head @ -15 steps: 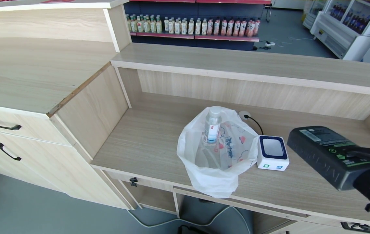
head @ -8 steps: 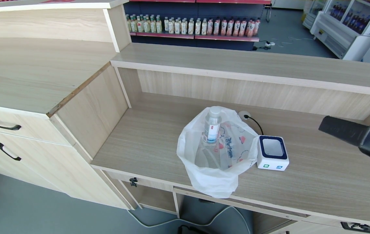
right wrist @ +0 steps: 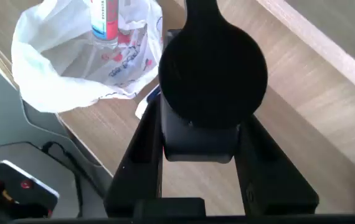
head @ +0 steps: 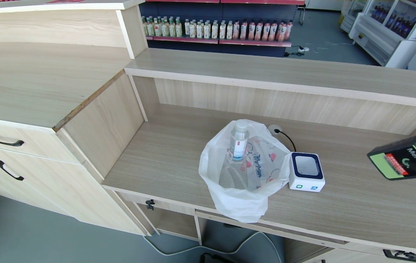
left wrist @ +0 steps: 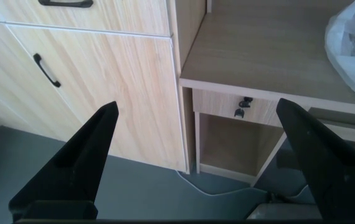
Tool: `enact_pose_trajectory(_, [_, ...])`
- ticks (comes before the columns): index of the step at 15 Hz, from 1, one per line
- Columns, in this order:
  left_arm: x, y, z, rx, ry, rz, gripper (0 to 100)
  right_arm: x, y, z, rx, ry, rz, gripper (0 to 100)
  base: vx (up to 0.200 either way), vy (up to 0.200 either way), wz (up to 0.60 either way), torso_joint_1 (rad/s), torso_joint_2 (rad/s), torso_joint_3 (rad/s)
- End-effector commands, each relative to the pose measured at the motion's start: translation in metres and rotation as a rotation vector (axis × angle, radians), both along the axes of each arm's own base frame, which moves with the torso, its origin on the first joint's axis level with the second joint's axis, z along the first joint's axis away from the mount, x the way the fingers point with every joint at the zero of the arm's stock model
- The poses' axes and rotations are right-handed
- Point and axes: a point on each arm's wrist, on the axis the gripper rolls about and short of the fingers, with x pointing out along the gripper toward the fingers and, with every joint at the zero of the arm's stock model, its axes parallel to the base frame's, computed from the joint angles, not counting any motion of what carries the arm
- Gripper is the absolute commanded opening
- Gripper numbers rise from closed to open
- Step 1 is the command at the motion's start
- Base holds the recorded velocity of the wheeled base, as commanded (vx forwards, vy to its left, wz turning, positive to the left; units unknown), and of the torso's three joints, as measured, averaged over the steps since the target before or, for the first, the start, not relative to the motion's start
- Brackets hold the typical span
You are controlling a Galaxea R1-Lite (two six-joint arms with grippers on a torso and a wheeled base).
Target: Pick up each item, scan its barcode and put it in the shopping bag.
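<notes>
Black plastic wraps the pack [head: 397, 159], which the right gripper [right wrist: 203, 140] holds in the air over the right edge of the worktop [head: 164, 157]. Its fingers are closed on two sides of the pack, and the green and red end label faces the head camera. I cannot see a barcode on this face. The scanner [head: 305, 171] sits near the front edge, about the middle, well apart from the pack, with its window up. The bag [head: 229, 197] stands touching the scanner's left side, mouth open, and a bottle [head: 238, 140] is upright inside. The left gripper [left wrist: 197, 109] hangs high near the front left corner, fingers spread wide and holding nothing.

I judge that the scanning step is in hand: one item is bagged, and the pack is lifted but not yet scanned. The next move calls for carrying the pack left until it is over the scanner window, and for turning it so that the barcode side looks down at the window.
</notes>
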Motion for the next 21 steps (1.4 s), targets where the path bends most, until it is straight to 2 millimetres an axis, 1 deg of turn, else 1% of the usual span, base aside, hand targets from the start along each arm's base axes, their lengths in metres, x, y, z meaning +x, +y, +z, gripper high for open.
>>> enact_pose_trajectory(1, [0.000,0.000,0.000,0.000,-0.001,0.001,100,0.014,-0.007,-0.003,0.159,0.092,-0.093,0,0.000,0.000,0.00,0.000,0.00,0.000])
enact_pose_trajectory(2, [0.000,0.000,0.000,0.000,-0.001,0.000,100,0.025,-0.012,-0.003,0.342,0.161,-0.124,0,0.000,0.000,0.00,0.000,0.00,0.000])
enact_pose_trajectory(4, [0.000,0.000,0.000,0.000,-0.001,0.000,100,0.040,-0.013,-0.006,0.513,0.229,-0.131,0,0.000,0.000,0.00,0.000,0.00,0.000])
enact_pose_trajectory(6, [0.000,0.000,0.000,0.000,-0.001,0.000,100,0.055,-0.016,-0.015,0.607,0.284,-0.161,0,0.000,0.000,0.00,0.000,0.00,0.000])
enact_pose_trajectory(8, [0.000,0.000,0.000,0.000,-0.001,0.000,100,0.072,-0.019,-0.029,0.692,0.363,-0.172,0,0.000,0.000,0.00,0.000,0.00,0.000])
enact_pose_trajectory(9, [0.000,0.000,0.000,0.000,-0.001,0.000,100,0.076,-0.020,-0.031,0.698,0.372,-0.172,0,0.000,0.000,0.00,0.000,0.00,0.000])
enact_pose_trajectory(10, [0.000,0.000,0.000,0.000,-0.001,0.000,100,0.087,-0.019,-0.041,0.701,0.407,-0.159,0,0.000,0.000,0.00,0.000,0.00,0.000])
enact_pose_trajectory(12, [0.000,0.000,0.000,0.000,-0.001,0.000,100,0.103,-0.021,-0.057,0.694,0.440,-0.156,0,0.000,0.000,0.00,0.000,0.00,0.000])
enact_pose_trajectory(15, [0.000,0.000,0.000,0.000,-0.001,0.000,100,0.127,-0.028,-0.068,0.692,0.434,-0.155,0,0.000,0.000,0.00,0.000,0.00,0.000])
enact_pose_trajectory(17, [0.000,0.000,0.000,0.000,-0.001,0.000,100,0.136,-0.027,-0.071,0.694,0.448,-0.145,0,0.000,0.000,0.00,0.000,0.00,0.000])
enact_pose_trajectory(21, [0.000,0.000,0.000,0.000,-0.001,0.000,100,0.144,-0.018,-0.076,0.689,0.475,-0.113,0,0.000,0.000,0.00,0.000,0.00,0.000])
